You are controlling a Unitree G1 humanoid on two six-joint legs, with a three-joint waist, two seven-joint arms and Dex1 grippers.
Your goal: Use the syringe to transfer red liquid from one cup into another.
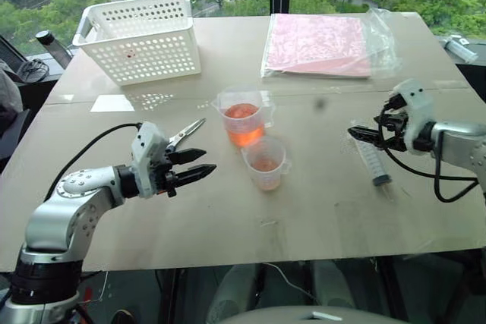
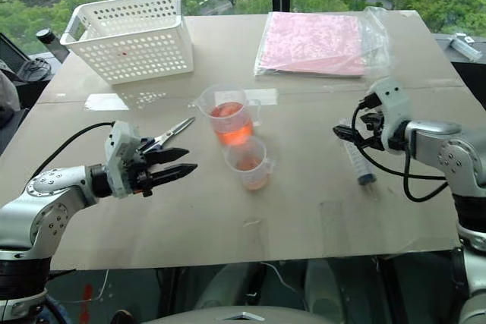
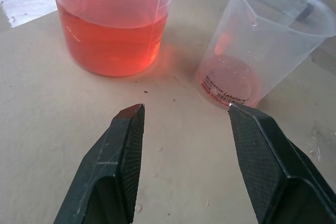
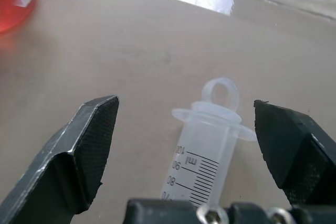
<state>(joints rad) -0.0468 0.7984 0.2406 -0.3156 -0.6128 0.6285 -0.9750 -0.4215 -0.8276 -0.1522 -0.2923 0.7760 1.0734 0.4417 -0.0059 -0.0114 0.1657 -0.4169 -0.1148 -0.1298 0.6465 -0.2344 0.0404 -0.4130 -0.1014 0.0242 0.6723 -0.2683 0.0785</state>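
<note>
Right hand (image 4: pixel 186 124) spread wide over the syringe (image 1: pixel 372 158) — left hand (image 1: pixel 196 165) open too — syringe flat on the counter (image 1: pixel 319 210).

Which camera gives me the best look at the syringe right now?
The right wrist view: the syringe lies on the table between the open fingers of the right gripper, flange and graduation marks readable. The head views show its whole length, small, beside that gripper, tip toward the robot.
</note>
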